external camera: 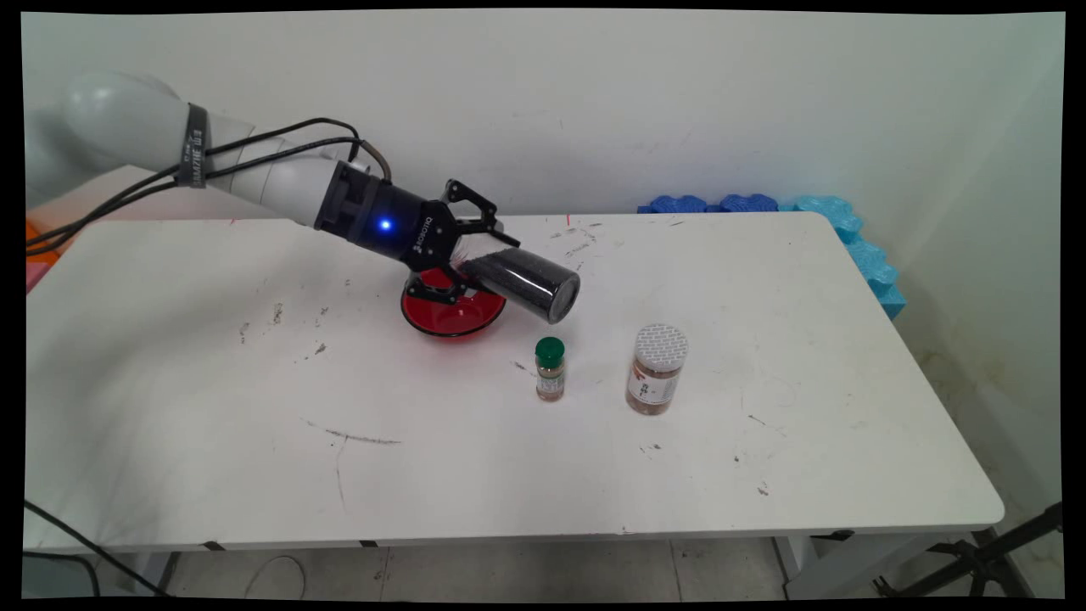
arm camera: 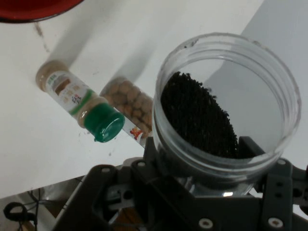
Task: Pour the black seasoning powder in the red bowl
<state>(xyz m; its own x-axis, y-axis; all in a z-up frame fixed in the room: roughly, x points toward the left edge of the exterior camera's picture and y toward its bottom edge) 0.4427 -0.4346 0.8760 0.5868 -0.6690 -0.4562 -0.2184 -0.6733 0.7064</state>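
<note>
My gripper point(external camera: 471, 255) is shut on a clear open jar point(external camera: 522, 284) of black grains, held tilted almost sideways above the table, its mouth pointing left and up. In the hand view the jar point(arm camera: 224, 103) fills the right half, the black grains point(arm camera: 197, 115) lying against its lower wall. A red bowl point(external camera: 450, 312) sits on the table just below and behind the gripper; its rim point(arm camera: 33, 12) shows at the top left of the hand view. A small green-capped spice bottle point(external camera: 550, 369) point(arm camera: 79, 106) stands to the right of the bowl.
A wider jar with a white lid point(external camera: 656, 369) and brownish contents stands right of the spice bottle; in the hand view this jar point(arm camera: 130, 106) lies partly behind the held one. Blue foam pieces point(external camera: 764, 205) line the table's far right corner. The white table point(external camera: 254, 407) has scuff marks.
</note>
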